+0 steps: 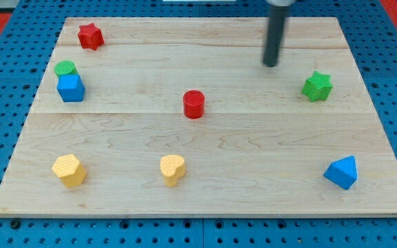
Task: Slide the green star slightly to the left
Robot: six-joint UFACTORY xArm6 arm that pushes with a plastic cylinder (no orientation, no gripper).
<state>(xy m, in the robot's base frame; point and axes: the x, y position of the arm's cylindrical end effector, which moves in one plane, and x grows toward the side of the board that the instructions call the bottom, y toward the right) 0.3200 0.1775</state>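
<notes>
**Tip stands up-left of the green star**

My tip (pixel 271 65) has no jaws to spread or press together; it is the blunt end of a straight dark rod that comes down from the view's top edge and meets the board (pixel 253 200) with nothing against it. The green star (pixel 317 86) lies near the board's right side, a little lower in the view and to the right of my tip, clearly apart from it.

The board is pale wood in long planks with visible grain, set on a blue pegboard (pixel 5 227) dotted with holes. The blocks look matte and solid. A red cylinder (pixel 194 104) stands upright near the middle. At upper left is a red star (pixel 90 36); below it a green cylinder (pixel 65 68) touches a blue cube (pixel 70 88). Along the bottom sit a yellow block (pixel 69 169) with angled faces, a yellow heart (pixel 172 169) and, at right, a blue triangle (pixel 342 172)
</notes>
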